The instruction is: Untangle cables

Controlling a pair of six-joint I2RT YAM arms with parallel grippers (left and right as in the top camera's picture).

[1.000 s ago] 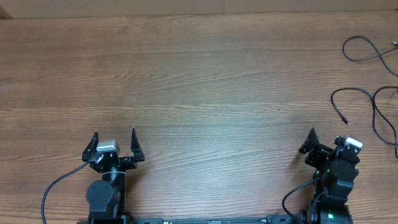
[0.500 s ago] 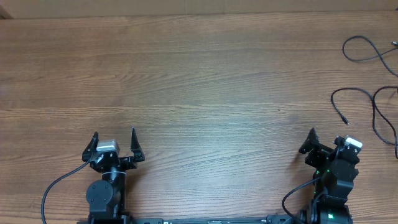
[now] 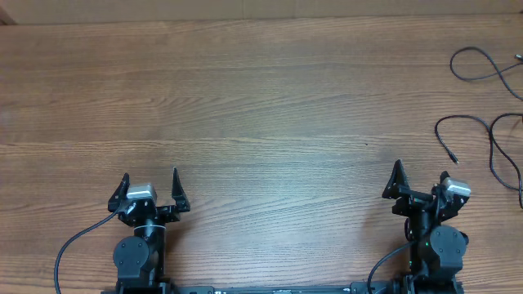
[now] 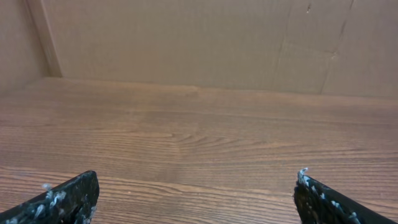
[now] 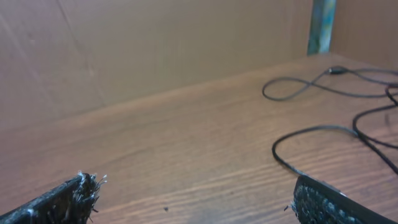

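Overhead: cables (image 3: 462, 117) sprawled loose at far right on table (image 3: 261, 98); left gripper (image 3: 149, 174) and right gripper (image 3: 421, 169) near, spread wide, gripping nothing.

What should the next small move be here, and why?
Probably reach the right gripper forward and to its right toward the cables: it is open, empty and nearest them, and they lie untouched at the far right.
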